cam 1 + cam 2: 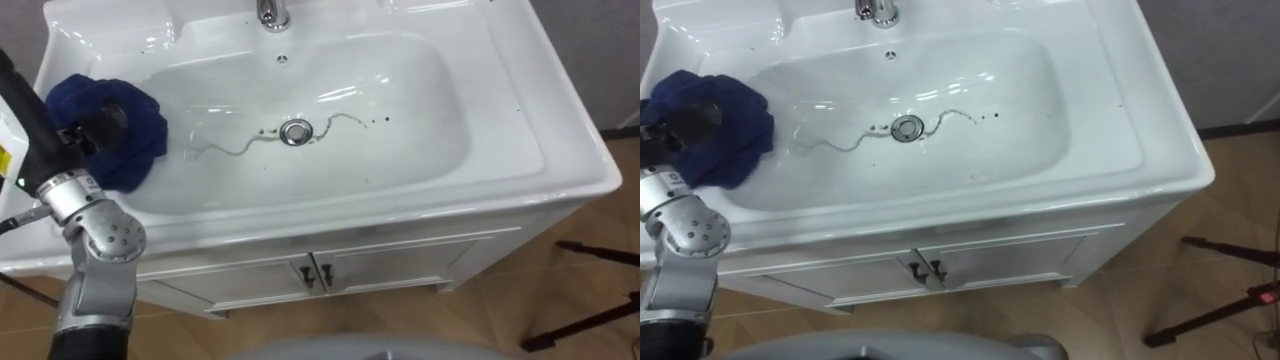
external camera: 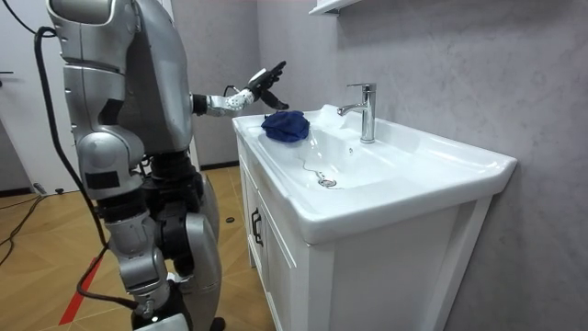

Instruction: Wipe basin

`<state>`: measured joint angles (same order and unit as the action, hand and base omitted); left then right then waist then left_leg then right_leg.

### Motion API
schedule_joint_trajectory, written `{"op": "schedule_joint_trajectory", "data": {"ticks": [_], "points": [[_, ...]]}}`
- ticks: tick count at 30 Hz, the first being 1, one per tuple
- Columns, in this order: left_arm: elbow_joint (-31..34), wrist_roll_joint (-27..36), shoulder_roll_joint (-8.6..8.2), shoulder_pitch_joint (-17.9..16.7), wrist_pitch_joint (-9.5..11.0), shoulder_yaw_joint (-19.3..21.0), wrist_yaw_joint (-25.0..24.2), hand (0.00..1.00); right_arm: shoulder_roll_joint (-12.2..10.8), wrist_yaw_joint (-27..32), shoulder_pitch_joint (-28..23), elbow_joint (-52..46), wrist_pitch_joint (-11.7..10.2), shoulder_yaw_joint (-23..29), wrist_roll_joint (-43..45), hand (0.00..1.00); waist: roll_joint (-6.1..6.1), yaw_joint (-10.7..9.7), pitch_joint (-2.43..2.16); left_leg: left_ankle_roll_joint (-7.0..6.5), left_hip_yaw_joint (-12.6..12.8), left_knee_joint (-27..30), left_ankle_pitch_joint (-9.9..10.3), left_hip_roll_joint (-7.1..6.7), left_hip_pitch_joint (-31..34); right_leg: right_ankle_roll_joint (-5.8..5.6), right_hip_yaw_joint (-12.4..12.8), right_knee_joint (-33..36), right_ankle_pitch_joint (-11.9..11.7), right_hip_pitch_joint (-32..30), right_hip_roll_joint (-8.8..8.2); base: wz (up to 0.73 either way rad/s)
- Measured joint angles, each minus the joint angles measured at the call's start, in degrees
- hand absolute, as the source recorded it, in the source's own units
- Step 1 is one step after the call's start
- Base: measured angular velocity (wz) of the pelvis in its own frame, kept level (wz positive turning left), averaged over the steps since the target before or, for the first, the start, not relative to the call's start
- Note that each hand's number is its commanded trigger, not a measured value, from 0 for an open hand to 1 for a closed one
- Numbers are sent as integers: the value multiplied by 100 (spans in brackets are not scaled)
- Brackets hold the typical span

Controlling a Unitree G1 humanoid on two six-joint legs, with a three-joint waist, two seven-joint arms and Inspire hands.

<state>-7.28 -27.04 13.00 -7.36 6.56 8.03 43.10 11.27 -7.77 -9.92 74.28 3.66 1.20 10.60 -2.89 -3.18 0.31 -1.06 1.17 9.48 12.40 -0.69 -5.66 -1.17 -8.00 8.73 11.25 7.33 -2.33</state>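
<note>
A white basin (image 1: 520,110) sits under me with a drain (image 1: 296,131) in its middle and a chrome tap (image 1: 272,14) at the back. A thin wavy streak of dirt (image 1: 240,148) runs across the bottom, with dark specks (image 1: 378,121) to the right of the drain. A bunched dark blue cloth (image 1: 130,150) lies on the basin's left slope. My left hand (image 1: 100,122) is over the cloth's near edge. In the room view that left hand (image 2: 266,85) is raised a little above the cloth (image 2: 287,126), its fingers straight and open.
The basin tops a white cabinet with two doors and small dark handles (image 1: 310,272). I stand at its front on a wooden floor. Black tripod legs (image 1: 600,255) lie on the floor at the right. A grey wall runs behind the tap.
</note>
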Motion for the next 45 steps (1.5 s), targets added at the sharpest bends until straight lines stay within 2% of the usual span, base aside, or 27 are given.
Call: {"op": "schedule_joint_trajectory", "data": {"ticks": [6, 11, 18, 26, 33, 37, 39, 45], "points": [[-135, -1, 0, 0, -51, 1, -86, 0, -33, -65, -2, -40, 140, 1, 20, 0, 83, -13, -13, 0, -15, 11, 0, -4, -6, 0, 3, -4, 0, -5, -4, 0], [-506, 0, -31, 3, -170, -1, -208, 0, -40, -115, 0, -66, 165, 0, 26, 0, 69, -13, -16, 0, -14, 26, 0, -2, -8, 0, 3, -3, 0, 2, -3, 0], [-718, 0, -92, 3, -267, -3, -383, 0, -55, -118, 98, -52, 341, 1, 28, 0, 40, -21, -16, 0, -20, 19, 0, -1, 6, 2, 1, 7, -1, -2, -1, 0], [-815, -2, -92, 2, -298, -3, -538, 0, -54, -220, 126, -47, 339, -3, 28, 0, 17, -35, -18, 0, -18, 18, 0, -3, 2, 1, -4, 4, -1, -5, -3, 0], [-851, -5, -92, 3, -413, -1, -693, 0, -54, -251, 158, -6, 343, -1, 30, 0, 21, -45, -15, 0, -25, 17, 0, -1, 9, 1, -1, 4, -1, -4, -1, 0], [-1219, -12, -92, 13, -426, -1, -718, 0, -52, -239, 156, -5, 352, 1, 49, 0, -4, -58, -13, 0, -24, 11, 0, -1, 3, 1, 3, 4, -1, 7, 0, 0], [-1483, -17, -93, 6, -516, -1, -725, 0, -52, -230, 141, -7, 355, 0, 49, 0, -2, -97, -7, 0, -23, 7, 0, 1, 5, 1, 4, 4, -1, 2, 2, 0], [-1675, -215, -91, 0, -633, 0, -722, 0, -50, -208, 150, -18, 411, 1, 48, 0, -4, -90, -13, 0, -22, -8, 0, 2, 3, 1, 17, 8, -1, -21, 3, 0]]}}
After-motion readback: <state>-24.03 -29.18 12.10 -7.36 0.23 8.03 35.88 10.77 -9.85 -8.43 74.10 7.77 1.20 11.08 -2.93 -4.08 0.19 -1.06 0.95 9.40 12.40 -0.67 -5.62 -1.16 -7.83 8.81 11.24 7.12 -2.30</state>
